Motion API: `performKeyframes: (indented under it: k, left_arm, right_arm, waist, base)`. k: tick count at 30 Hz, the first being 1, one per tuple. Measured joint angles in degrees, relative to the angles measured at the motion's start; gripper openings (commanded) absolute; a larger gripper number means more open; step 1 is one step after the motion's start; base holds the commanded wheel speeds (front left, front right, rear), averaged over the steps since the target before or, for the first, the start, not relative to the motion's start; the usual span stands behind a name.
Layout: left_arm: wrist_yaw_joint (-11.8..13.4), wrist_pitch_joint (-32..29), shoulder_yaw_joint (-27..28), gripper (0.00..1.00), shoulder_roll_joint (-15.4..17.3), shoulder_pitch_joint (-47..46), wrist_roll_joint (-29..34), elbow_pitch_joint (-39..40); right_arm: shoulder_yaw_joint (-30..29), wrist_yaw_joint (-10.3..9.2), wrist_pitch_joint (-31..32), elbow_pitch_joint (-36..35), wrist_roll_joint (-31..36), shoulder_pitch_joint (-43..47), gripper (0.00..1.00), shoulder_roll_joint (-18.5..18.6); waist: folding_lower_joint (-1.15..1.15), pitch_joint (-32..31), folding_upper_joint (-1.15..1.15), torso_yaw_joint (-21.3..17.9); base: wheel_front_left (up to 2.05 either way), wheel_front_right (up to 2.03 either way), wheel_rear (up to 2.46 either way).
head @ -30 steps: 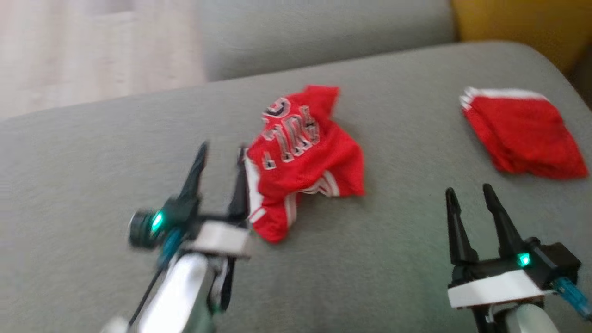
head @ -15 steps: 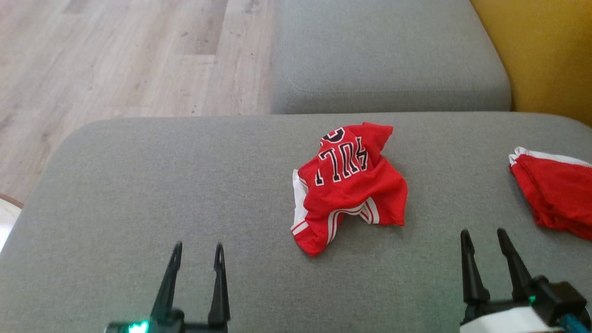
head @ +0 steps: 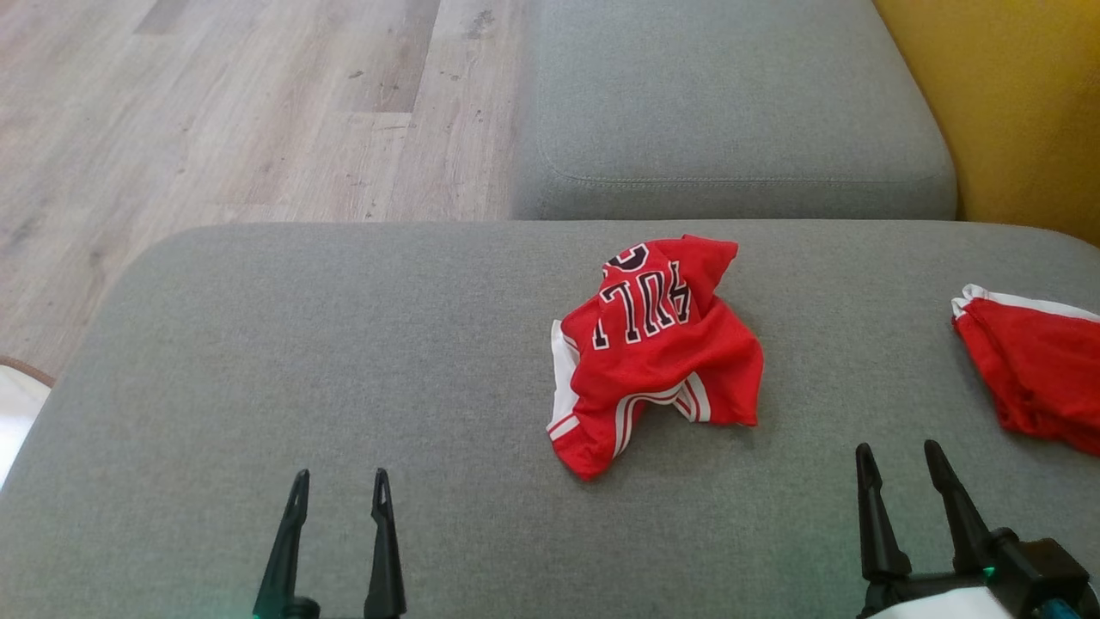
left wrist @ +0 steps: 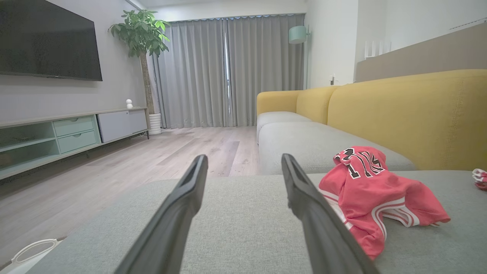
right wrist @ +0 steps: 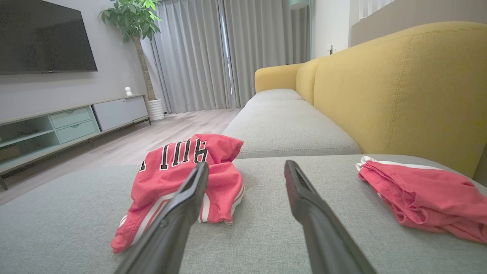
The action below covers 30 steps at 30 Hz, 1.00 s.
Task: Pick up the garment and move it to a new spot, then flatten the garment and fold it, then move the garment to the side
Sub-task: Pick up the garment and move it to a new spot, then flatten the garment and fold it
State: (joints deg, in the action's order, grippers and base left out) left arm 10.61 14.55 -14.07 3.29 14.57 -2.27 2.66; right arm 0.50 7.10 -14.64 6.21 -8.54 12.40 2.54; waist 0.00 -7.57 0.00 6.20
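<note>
Now: crumpled red jersey point(head: 657, 344) lies mid-cushion on the grey sofa point(head: 344, 361), untouched.
Left fingers point(head: 288, 542) and right fingers point(head: 872, 516) stand spread, empty, short of it; pinching only one layer may drag the heap toward the folded red cloth point(head: 1031, 378) nearby.

Slim black tapered jaws, white wrist band point(head: 937, 605)
</note>
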Motion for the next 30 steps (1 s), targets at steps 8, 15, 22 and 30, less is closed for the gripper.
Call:
performKeyframes:
  k: [8, 15, 22, 30]
  left_arm:
    - [-0.9, 0.0, 0.6, 1.00, 0.0, 0.0, -0.2, -1.0]
    - [-3.2, 0.0, -0.1, 1.00, 0.0, 0.1, -2.3, -2.8]
    - [-4.2, 0.0, -2.0, 1.00, 0.0, -1.0, -4.1, -4.1]
    - [-6.7, 0.0, -8.8, 1.00, -0.1, -9.7, -6.4, -9.3]
  right_arm:
    - [0.1, 0.00, 0.0, 0.0, 0.0, 0.0, 1.00, 0.0]
    - [0.8, 0.00, 0.0, 0.0, 0.0, 0.0, 1.00, 0.0]
    - [0.9, 0.00, 0.0, -0.7, 0.0, -0.1, 1.00, -0.1]
    - [1.5, 0.00, 0.0, -1.9, 0.1, -1.3, 1.00, 0.0]
  waist:
    - [0.00, -0.1, 0.00, -0.4]
    - [0.00, 0.2, 0.00, -1.9]
    - [0.00, 2.0, 0.00, -5.3]
    - [0.00, 5.3, 0.00, -9.8]
  base:
    - [0.00, 0.00, 0.00]
    - [0.00, 0.00, 0.00]
    - [0.00, 0.00, 0.00]
    - [0.00, 0.00, 0.00]
